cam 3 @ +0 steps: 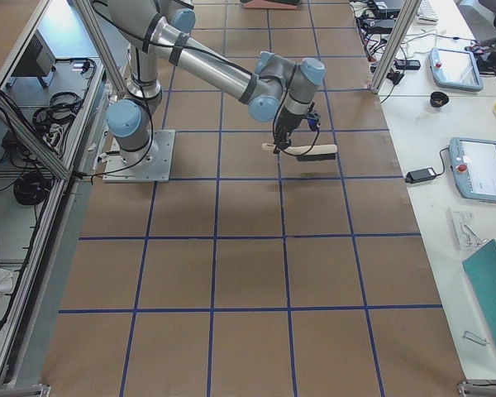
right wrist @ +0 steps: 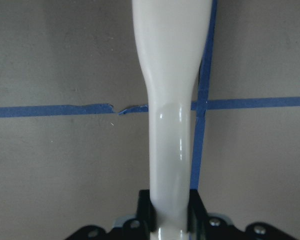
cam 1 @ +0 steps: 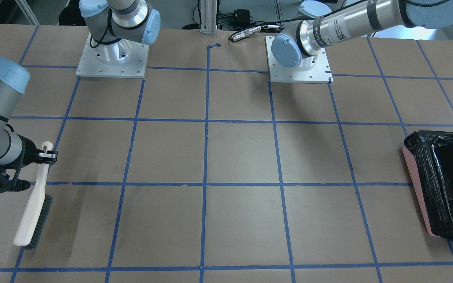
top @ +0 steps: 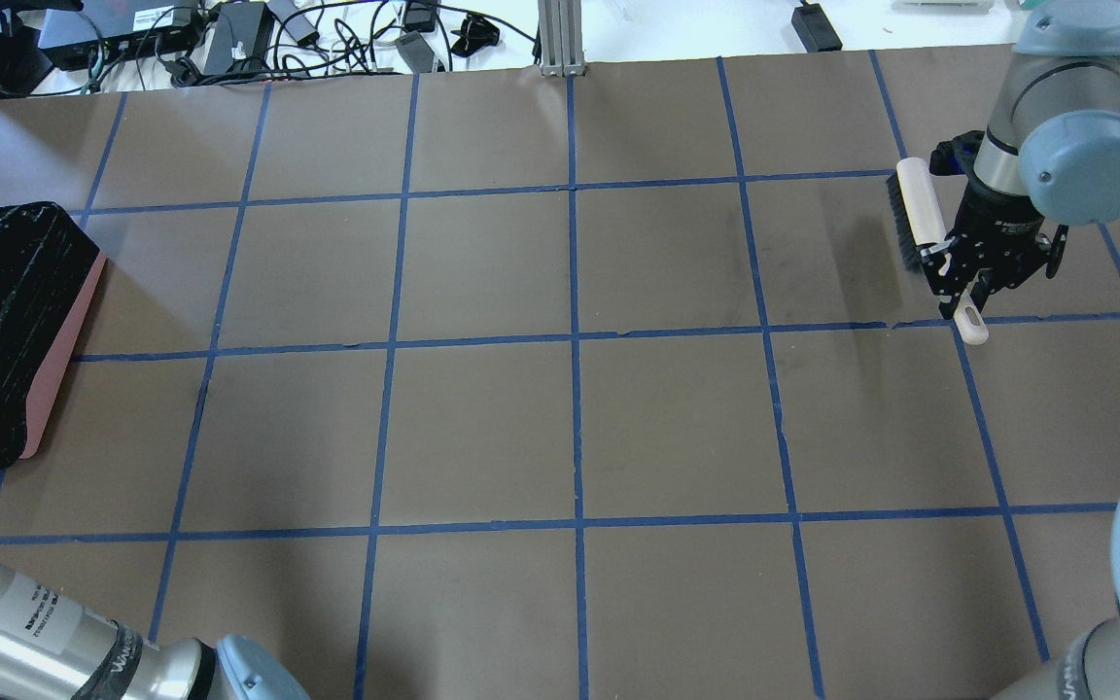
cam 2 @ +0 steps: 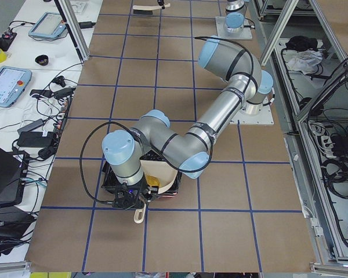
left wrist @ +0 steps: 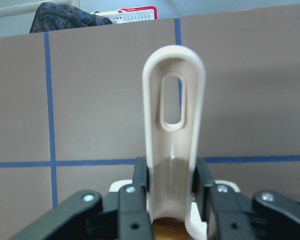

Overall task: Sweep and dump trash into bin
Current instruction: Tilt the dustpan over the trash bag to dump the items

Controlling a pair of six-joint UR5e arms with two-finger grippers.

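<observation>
The bin [cam 1: 417, 184], pinkish with a black bag liner, stands at the table's end on my left side; it also shows in the overhead view [top: 64, 340]. My left gripper [left wrist: 172, 175] is shut on the handle of a beige dustpan [cam 2: 159, 174], held tilted over the bin [cam 2: 110, 184]. A golden-brown bit [left wrist: 165, 231] shows below the handle and a yellow bit [cam 2: 153, 184] in the pan; I cannot tell which trash items they are. My right gripper [top: 968, 292] is shut on the handle of a white brush [top: 915, 209] with dark bristles, near the table's opposite end.
The brown table [top: 570, 428] carries a blue tape grid, and no loose trash shows on it. The two arm bases [cam 1: 112, 59] stand at the robot's side. Cables and power boxes [top: 229, 39] lie beyond the far edge.
</observation>
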